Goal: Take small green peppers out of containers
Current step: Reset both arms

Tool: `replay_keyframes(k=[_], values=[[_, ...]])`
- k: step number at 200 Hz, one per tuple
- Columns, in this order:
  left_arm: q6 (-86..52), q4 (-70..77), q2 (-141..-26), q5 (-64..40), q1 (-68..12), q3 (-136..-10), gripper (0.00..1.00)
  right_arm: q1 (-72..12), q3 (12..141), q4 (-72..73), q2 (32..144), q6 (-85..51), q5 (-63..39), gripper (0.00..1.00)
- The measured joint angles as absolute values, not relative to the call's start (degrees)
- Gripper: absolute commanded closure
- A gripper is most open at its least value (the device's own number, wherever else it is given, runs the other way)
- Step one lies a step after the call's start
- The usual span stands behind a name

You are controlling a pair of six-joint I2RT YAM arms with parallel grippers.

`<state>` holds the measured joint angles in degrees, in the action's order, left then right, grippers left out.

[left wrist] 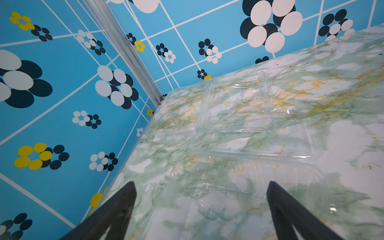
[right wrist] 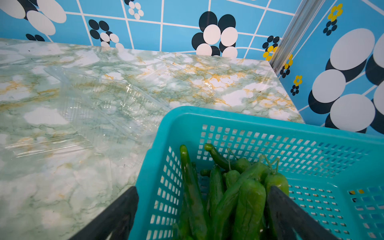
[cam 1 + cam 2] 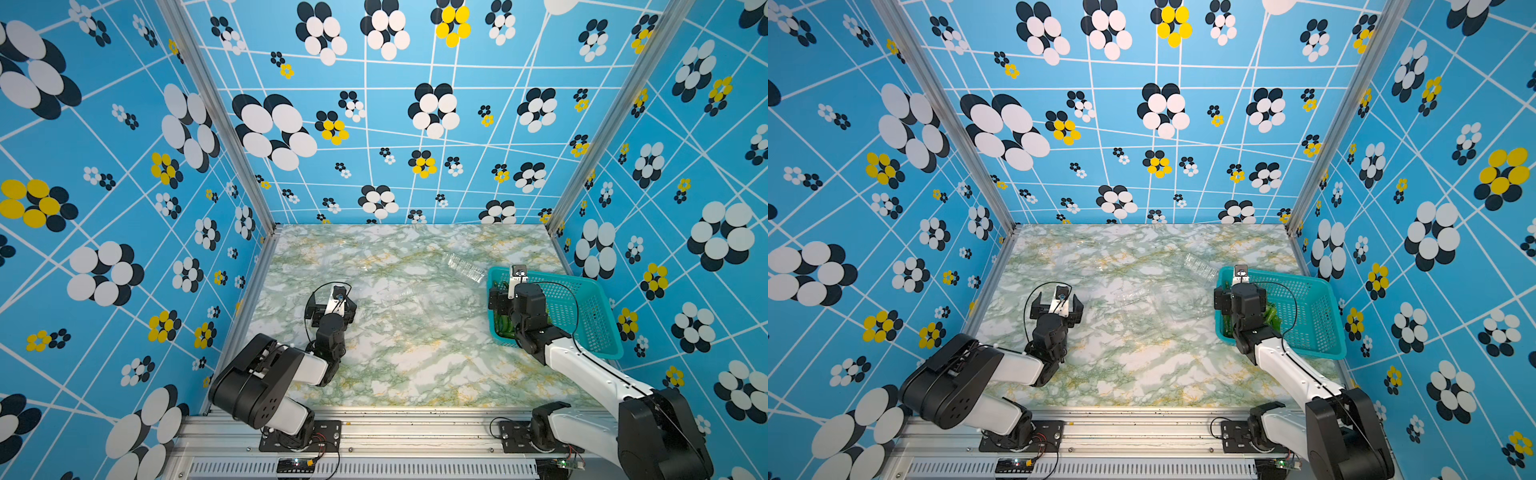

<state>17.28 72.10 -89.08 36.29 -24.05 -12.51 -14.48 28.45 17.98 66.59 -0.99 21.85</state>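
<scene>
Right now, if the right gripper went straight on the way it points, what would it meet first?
Probably the green peppers heaped in the teal basket, though its near wall may come first; depth is unclear.

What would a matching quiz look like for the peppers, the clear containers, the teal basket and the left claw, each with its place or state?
Things: 1 small green peppers; 2 clear containers; 3 teal basket; 4 left claw.
Matches: A empty, on the marble table; B open, holding nothing; C piled in the basket; D at the table's right edge.
Pairs: 1-C, 2-A, 3-D, 4-B.
</scene>
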Motion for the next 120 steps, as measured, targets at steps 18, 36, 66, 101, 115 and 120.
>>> replay_keyframes(k=[18, 36, 66, 101, 115, 120], values=[[18.46, 74.89, -92.62, 36.01, -24.01, -13.5, 0.01, -14.39, 25.89, 21.87, 66.59, -0.78, 22.15, 0.01], [18.9, 76.47, -93.32, 35.53, -23.75, -14.04, 0.0, -13.82, 23.94, 24.51, 66.61, -0.6, 22.2, 0.01], [18.02, 77.69, -93.12, 33.61, -21.47, -13.65, 0.0, -12.58, 21.23, 29.91, 66.74, -0.78, 22.7, 0.01], [16.51, 78.24, -92.31, 29.95, -19.53, -12.38, 0.0, -11.92, 20.62, 36.88, 71.61, -0.45, 23.81, 0.01], [15.44, 78.3, -91.72, 27.92, -18.17, -11.7, 0.0, -11.16, 20.36, 40.77, 73.76, -0.32, 23.88, 0.01], [14.94, 78.3, -91.48, 27.14, -17.52, -11.44, 0.01, -10.87, 20.36, 41.78, 74.52, -0.12, 23.86, 0.01]])
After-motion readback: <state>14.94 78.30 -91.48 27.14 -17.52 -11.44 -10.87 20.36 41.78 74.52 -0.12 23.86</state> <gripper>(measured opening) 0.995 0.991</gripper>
